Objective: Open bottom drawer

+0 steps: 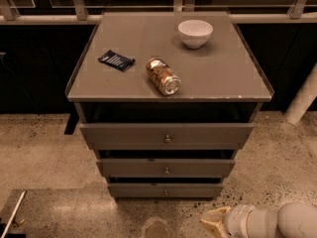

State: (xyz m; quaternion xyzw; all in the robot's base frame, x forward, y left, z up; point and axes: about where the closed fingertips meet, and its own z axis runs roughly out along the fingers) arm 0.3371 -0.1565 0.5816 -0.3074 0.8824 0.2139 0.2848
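The bottom drawer (165, 190) is the lowest and narrowest-looking of three grey flat-fronted drawers in a small cabinet; it has a tiny round knob (165, 192) at its centre and sits pushed in. The middle drawer (166, 168) and the top drawer (167, 135) are above it. My gripper (212, 222) shows at the bottom edge, right of centre, low over the floor and below-right of the bottom drawer, apart from it. Its white arm (277, 223) runs off to the right.
On the cabinet top (233, 78) lie a tipped can (163, 76), a white bowl (195, 32) and a dark snack packet (116, 60). A railing (148, 14) runs behind. A white post (303, 100) stands at right. Speckled floor (44, 152) surrounds the cabinet.
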